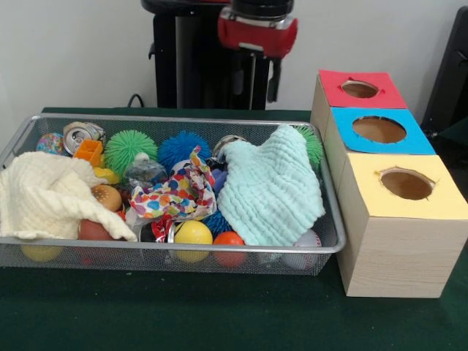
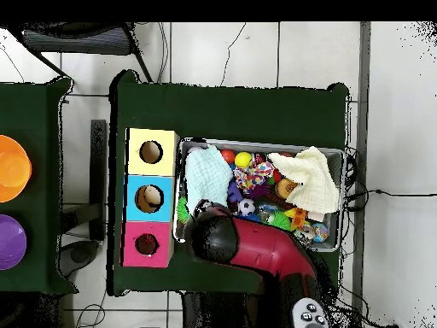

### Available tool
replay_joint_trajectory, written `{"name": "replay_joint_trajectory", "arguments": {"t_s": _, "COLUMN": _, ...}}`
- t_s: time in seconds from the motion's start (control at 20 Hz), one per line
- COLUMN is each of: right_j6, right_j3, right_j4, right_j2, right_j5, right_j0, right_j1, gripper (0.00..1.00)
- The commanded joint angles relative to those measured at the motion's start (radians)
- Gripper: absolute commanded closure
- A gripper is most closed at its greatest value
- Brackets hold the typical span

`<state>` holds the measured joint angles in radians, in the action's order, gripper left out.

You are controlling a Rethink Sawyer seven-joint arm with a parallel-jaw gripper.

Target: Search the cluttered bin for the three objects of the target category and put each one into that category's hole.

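1. Front view: the bin (image 1: 330, 246), a shallow silver wire-mesh basket with a metal rim, fills the frame's left and centre on the green bench (image 1: 219, 314). A ribbed mint cloth (image 1: 269, 191) lies in its right part, a cream cloth (image 1: 45, 196) drapes its left, and a spotted multicoloured cloth (image 1: 178, 194) is crumpled between them.
2. Around the cloths sit a spiky green ball (image 1: 129, 148), a spiky blue ball (image 1: 181, 147), a smooth yellow ball (image 1: 193, 234), an orange ball (image 1: 229, 239) and a crushed can (image 1: 80, 136). No soft toy figure can be made out.
3. At right stands a light wooden box (image 1: 391, 252); the hole (image 1: 360, 89) in its red top is the farthest, at upper right, behind the blue and yellow tops.
4. The arm (image 1: 257, 33) hangs at top centre; the gripper is wide open.
5. Overhead view: the red arm (image 2: 265, 248) covers the bin's lower-left corner. The red-topped hole (image 2: 147, 245) is at lower left of the bin.
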<state>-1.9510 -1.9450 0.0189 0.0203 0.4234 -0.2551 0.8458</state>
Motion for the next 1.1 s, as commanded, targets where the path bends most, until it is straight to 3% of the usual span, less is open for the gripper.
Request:
{"name": "replay_joint_trajectory", "arguments": {"t_s": 0.05, "right_j6": 0.203, "right_j3": 0.14, "right_j4": 0.144, "right_j2": -0.127, "right_j5": 0.081, "right_j0": -0.155, "right_j1": -0.126, "gripper": 0.0}}
{"name": "replay_joint_trajectory", "arguments": {"t_s": 0.65, "right_j6": 0.24, "right_j3": 0.382, "right_j4": 0.303, "right_j2": -0.203, "right_j5": 0.142, "right_j0": -0.292, "right_j1": -0.295, "gripper": 0.0}}
{"name": "replay_joint_trajectory", "arguments": {"t_s": 1.1, "right_j6": 0.221, "right_j3": 0.492, "right_j4": 0.371, "right_j2": -0.241, "right_j5": 0.129, "right_j0": -0.338, "right_j1": -0.401, "gripper": 0.0}}
